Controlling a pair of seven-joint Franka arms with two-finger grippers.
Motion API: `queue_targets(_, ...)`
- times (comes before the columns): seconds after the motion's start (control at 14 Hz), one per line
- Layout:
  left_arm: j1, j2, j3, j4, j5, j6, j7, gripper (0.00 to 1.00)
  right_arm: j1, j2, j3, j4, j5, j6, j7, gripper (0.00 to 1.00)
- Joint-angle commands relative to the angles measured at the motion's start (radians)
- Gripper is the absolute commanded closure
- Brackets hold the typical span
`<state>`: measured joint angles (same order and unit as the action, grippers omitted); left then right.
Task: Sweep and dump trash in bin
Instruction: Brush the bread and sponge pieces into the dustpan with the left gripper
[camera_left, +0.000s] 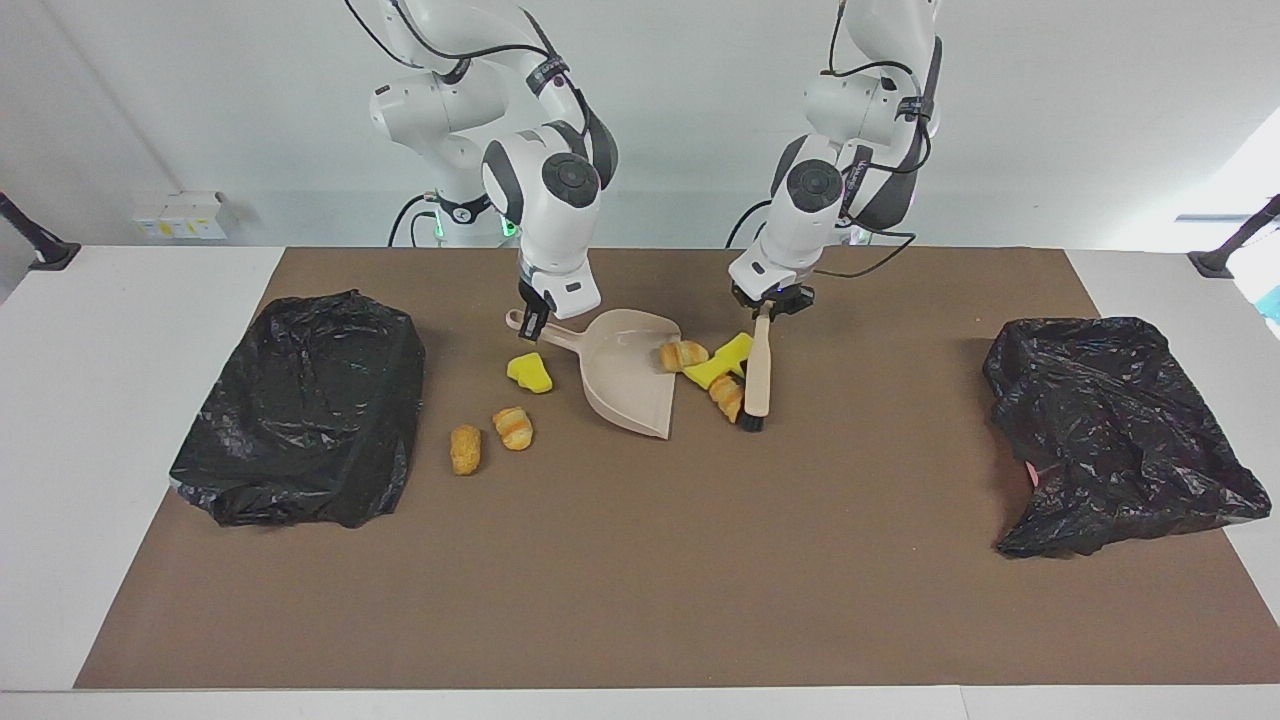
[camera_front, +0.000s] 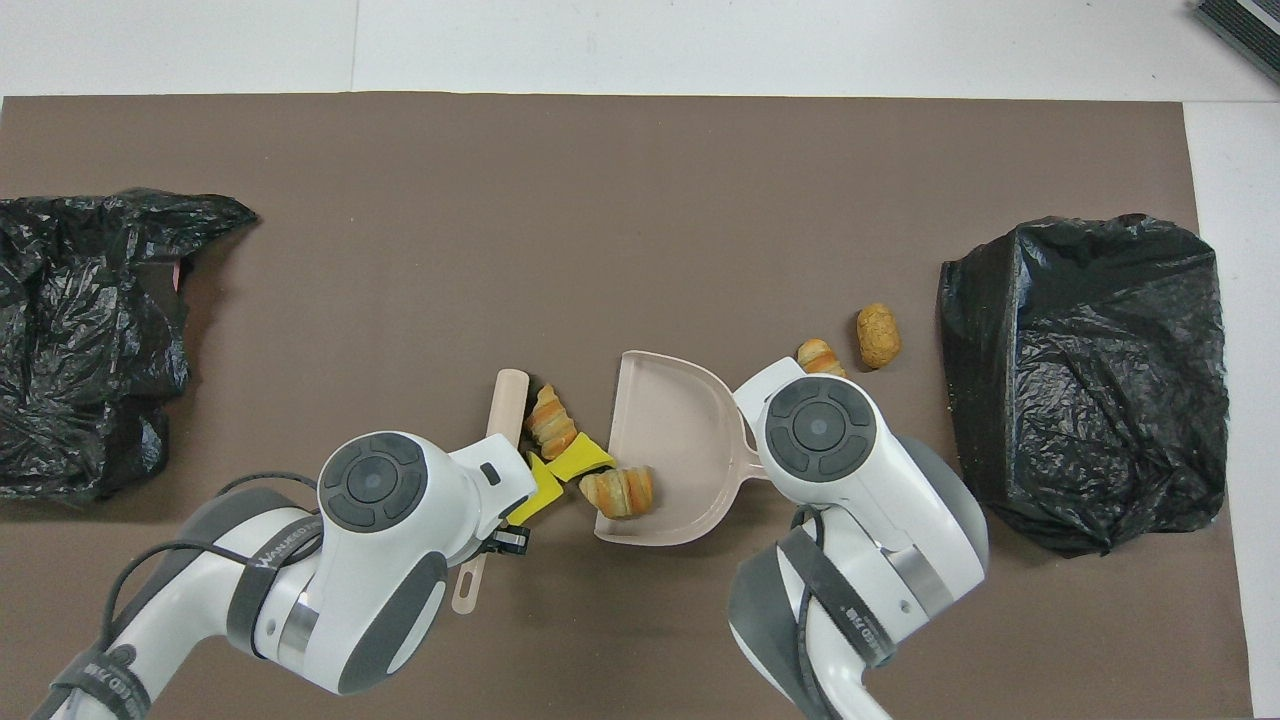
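Note:
My right gripper is shut on the handle of the beige dustpan, which rests on the brown mat. A croissant scrap lies in its mouth. My left gripper is shut on the beige brush, whose bristles touch the mat. Between brush and pan lie two yellow chunks and a second croissant scrap. Beside the pan's handle sit a yellow chunk, a croissant piece and a brown nugget.
A boxy bin wrapped in a black bag stands at the right arm's end of the mat. A crumpled black bag lies at the left arm's end. A small box sits on the white table.

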<state>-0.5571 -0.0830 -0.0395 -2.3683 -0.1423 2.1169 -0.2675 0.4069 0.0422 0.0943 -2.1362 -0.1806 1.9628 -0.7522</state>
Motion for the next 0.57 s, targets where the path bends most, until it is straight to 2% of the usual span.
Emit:
queue_targets(0.0,-0.087,-0.02,0.013,0.004,-0.062,-0.003,-0.07,1.0,0.027,0.018,0.004,0.005,0.055,0.025,0.025,1.0)
queue_targets(0.14,-0.139,-0.014,0.013,0.006,-0.088,0.038,-0.094,1.0,0.027,0.025,0.004,0.018,0.056,0.024,0.025,1.0)
queue_targets(0.28,-0.141,-0.008,0.013,0.01,-0.185,0.054,-0.09,1.0,0.027,0.025,0.004,0.018,0.056,0.024,0.025,1.0)
queue_targets(0.5,-0.142,-0.001,-0.003,0.024,-0.25,0.086,-0.093,1.0,0.027,0.024,0.004,0.018,0.056,0.024,0.025,1.0)
